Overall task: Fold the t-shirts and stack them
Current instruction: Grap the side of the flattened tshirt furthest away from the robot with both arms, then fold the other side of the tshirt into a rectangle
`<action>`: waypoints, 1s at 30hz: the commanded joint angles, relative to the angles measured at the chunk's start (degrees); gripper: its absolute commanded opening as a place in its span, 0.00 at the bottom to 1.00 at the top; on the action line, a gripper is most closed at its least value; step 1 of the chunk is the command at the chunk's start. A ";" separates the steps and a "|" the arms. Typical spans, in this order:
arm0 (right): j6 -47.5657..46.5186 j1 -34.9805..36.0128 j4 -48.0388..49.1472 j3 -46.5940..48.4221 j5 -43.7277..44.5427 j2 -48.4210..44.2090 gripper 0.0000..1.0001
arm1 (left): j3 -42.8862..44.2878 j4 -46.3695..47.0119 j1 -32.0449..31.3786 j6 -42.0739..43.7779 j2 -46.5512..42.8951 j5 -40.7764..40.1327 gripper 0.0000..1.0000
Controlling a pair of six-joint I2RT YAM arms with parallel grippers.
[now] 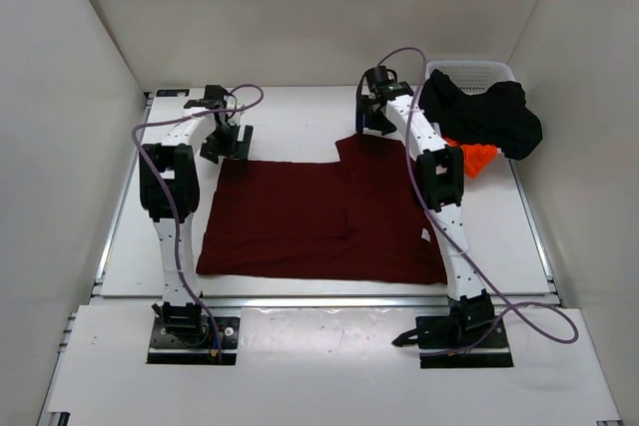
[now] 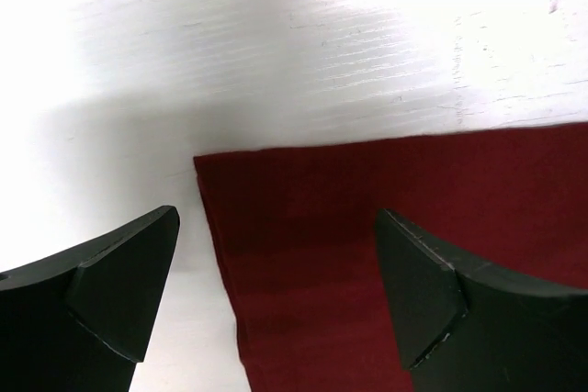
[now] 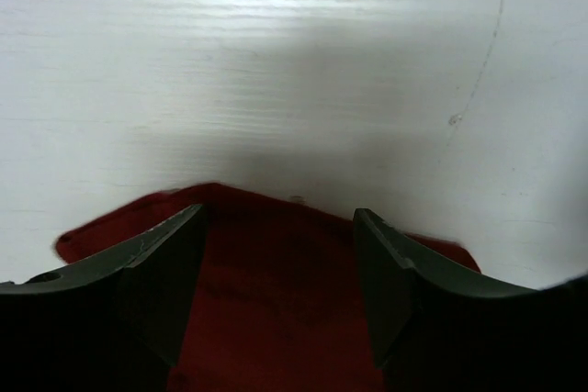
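Top external view: the maroon t-shirt point(image 1: 319, 216) lies partly folded at the centre of the white table point(image 1: 290, 117). The black t-shirt point(image 1: 489, 112) is draped over the white mesh basket point(image 1: 469, 69) at upper right, with the orange t-shirt point(image 1: 477, 157) showing just below it. The left gripper point(image 1: 225, 147) stands at the maroon shirt's upper left corner, the right gripper point(image 1: 374, 125) at its upper edge.

Left wrist view: the left gripper point(image 2: 276, 218) is spread wide and grasps nothing. The maroon t-shirt point(image 2: 386, 245) corner lies flat below it.

Right wrist view: the right gripper point(image 3: 277, 216) is released, jaws apart, above the maroon t-shirt point(image 3: 276, 300) edge, at lower centre.
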 commanded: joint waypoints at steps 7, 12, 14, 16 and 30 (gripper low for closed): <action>-1.71 -1.22 -2.07 -10.63 -6.97 -5.74 0.57 | -0.36 -0.41 -0.75 -0.71 0.95 2.79 0.83; -2.68 -1.48 -2.51 -16.46 -7.79 -7.60 0.13 | -1.15 0.03 -1.63 0.08 1.82 1.40 0.54; -2.50 -2.18 -2.68 -16.63 -7.52 -8.12 0.00 | -0.45 -0.49 -1.72 -0.09 2.62 0.95 0.08; -2.42 -2.80 -2.69 -15.67 -7.96 -8.83 0.00 | -1.06 -0.06 -1.90 0.16 1.23 0.42 0.00; -3.20 2.46 5.11 -56.31 -6.91 -48.51 0.00 | -51.28 33.49 -10.86 24.50 -45.77 -17.59 0.00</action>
